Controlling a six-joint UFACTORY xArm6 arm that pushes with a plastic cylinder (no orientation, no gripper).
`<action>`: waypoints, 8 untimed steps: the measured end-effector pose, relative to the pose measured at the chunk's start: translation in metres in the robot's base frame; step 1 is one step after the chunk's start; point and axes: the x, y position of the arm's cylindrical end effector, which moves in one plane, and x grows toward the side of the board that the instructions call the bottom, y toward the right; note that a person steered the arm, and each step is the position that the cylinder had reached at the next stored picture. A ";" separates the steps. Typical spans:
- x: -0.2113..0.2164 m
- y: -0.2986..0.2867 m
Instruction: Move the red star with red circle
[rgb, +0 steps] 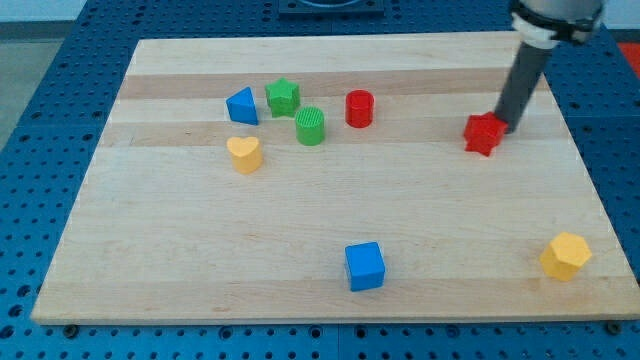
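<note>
The red star (483, 133) lies on the wooden board (200, 260) at the view's right, upper half. The red circle (359, 108), a short cylinder, stands to its left near the view's top middle, well apart from it. My tip (506, 126) rests at the star's upper right edge, touching or almost touching it. The dark rod rises from there toward the view's top right.
A blue triangle (241, 106), a green star (283, 97), a green cylinder (310, 126) and a yellow heart (244, 153) cluster left of the red circle. A blue cube (364, 266) sits at the bottom middle. A yellow hexagon (565, 255) sits at the bottom right.
</note>
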 end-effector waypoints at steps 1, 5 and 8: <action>0.000 -0.019; 0.041 -0.023; 0.012 -0.037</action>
